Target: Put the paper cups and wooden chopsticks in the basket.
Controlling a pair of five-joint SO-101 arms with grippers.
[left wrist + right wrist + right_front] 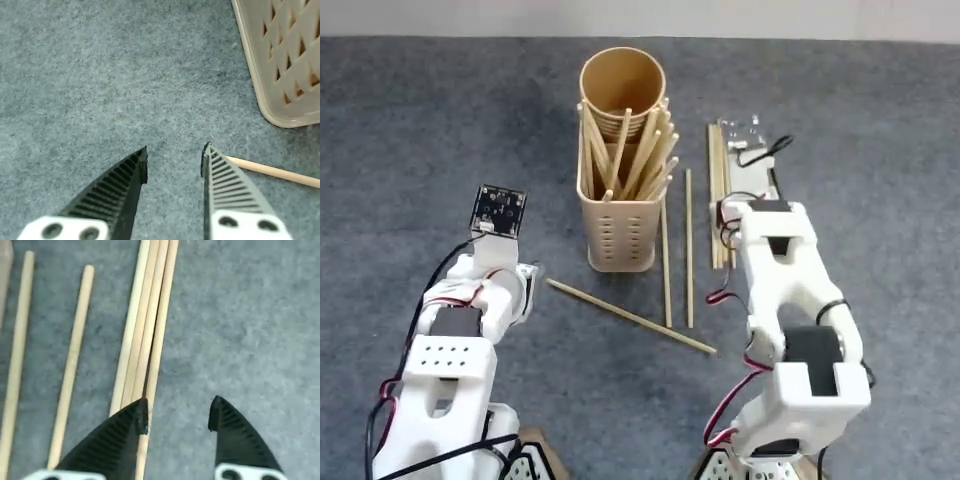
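So the left arm [460, 330] sits pulled back, the right arm [785, 290] stretched farther forward. Both the left gripper [175, 149] and right gripper [178, 401] point down, jaws apart.

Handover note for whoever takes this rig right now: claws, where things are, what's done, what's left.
Left claw: open, empty, beside the end of the slanted chopstick in front of the basket.
Right claw: open, empty, over the chopstick bundle.
Done: paper cups stacked in the basket, with several chopsticks.
To do: the slanted chopstick, two single chopsticks beside the basket, the bundle.
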